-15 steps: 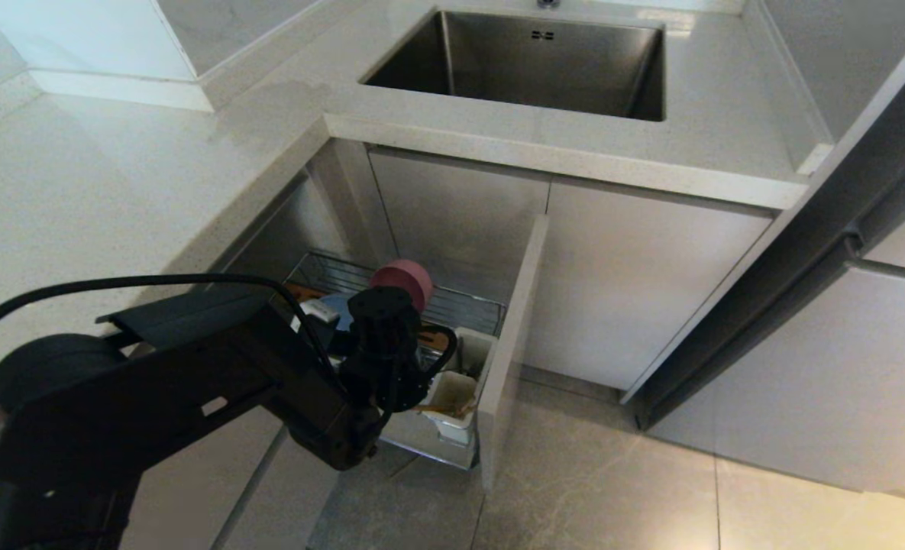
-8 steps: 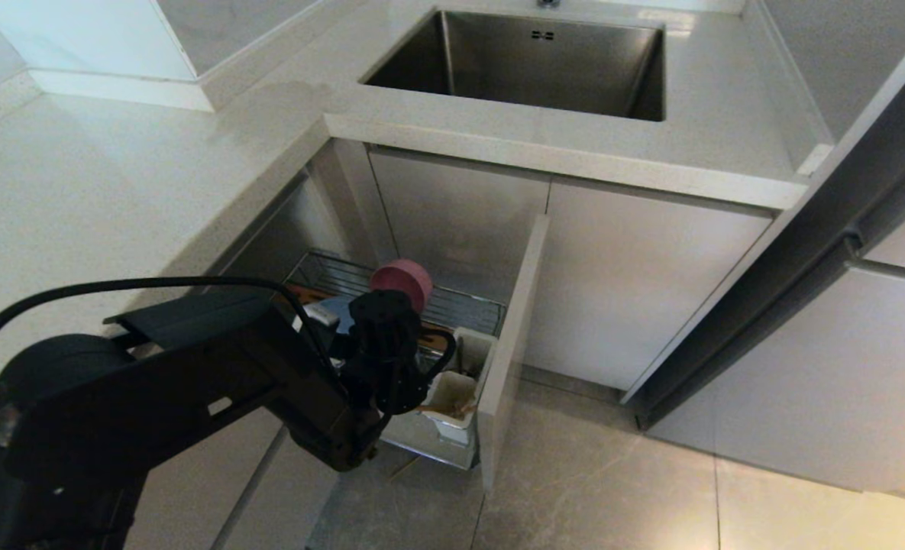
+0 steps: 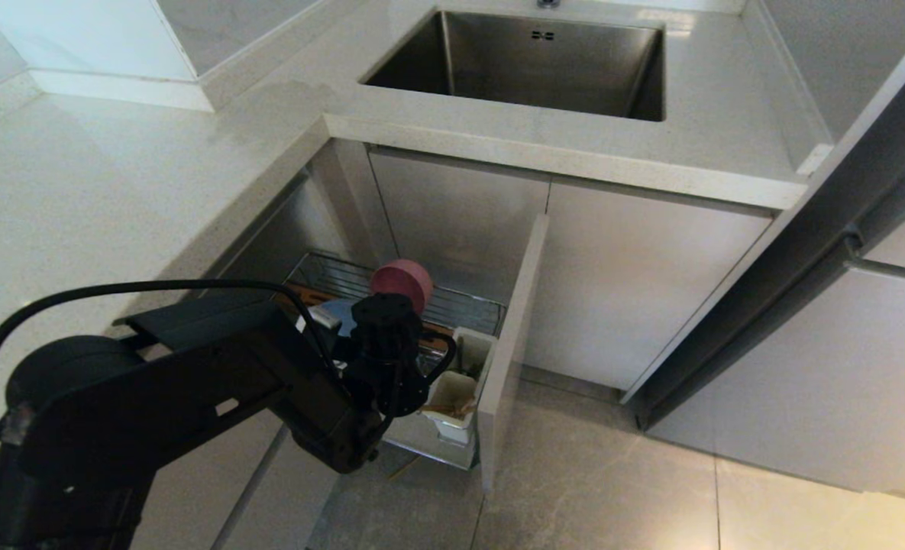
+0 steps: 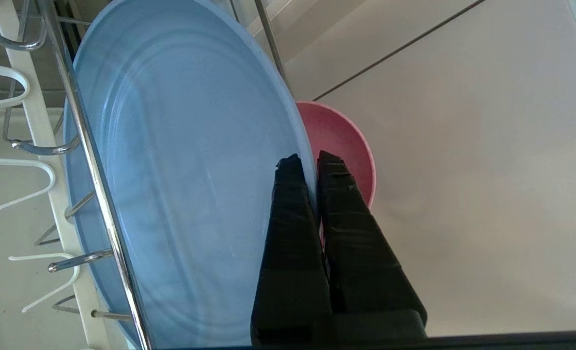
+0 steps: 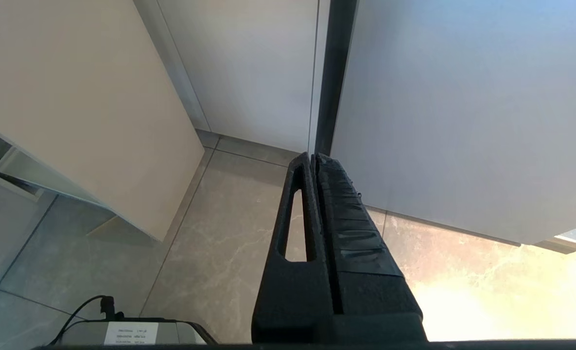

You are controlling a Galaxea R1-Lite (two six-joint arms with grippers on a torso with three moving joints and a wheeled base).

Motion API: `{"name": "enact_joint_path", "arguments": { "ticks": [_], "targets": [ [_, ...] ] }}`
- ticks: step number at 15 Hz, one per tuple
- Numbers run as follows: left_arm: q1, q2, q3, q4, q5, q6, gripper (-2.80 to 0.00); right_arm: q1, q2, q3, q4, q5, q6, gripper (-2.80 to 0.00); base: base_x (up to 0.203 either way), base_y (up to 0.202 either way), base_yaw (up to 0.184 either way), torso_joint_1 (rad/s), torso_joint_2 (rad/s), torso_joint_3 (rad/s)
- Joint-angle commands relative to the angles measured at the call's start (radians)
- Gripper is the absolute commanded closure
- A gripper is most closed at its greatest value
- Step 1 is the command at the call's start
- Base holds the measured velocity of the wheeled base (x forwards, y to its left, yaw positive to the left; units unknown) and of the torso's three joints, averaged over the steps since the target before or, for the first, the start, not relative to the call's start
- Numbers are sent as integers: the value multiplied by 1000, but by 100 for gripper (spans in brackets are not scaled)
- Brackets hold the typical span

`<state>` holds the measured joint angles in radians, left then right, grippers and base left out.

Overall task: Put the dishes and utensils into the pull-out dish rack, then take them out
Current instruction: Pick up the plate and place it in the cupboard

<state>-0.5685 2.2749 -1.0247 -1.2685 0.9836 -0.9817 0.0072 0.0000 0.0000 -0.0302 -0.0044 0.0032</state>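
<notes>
While the right gripper (image 5: 313,156) sits clamped empty at frame centre, the left gripper (image 4: 307,160) pinches the blue plate (image 4: 190,170) rim; pink bowl (image 4: 341,141) behind.

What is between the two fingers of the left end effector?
The left wrist view shows it: the rim of the light-blue plate, which stands on edge in the dish rack. The left end effector is shut on it; the pink bowl sits just behind.

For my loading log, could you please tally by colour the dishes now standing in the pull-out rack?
Light blue: 1, the plate, its rim pinched by the left hand
Pink: 1, the bowl
Total: 2
</notes>
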Motion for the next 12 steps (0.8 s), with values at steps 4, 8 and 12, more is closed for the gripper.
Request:
{"name": "enact_joint_path", "arguments": {
  "ticks": [4,8,12],
  "targets": [
    [1,-2,-2,-6,7,-1,0,0,0,8,0,0,0,0,0,0,0,0,0,0],
    [1,-2,-4,-7,14,1,0,0,0,8,0,0,0,0,0,0,0,0,0,0],
    [1,-6,-5,-5,13,10,-280,0,0,9,0,0,0,0,0,0,0,0,0,0]
  ]
}}
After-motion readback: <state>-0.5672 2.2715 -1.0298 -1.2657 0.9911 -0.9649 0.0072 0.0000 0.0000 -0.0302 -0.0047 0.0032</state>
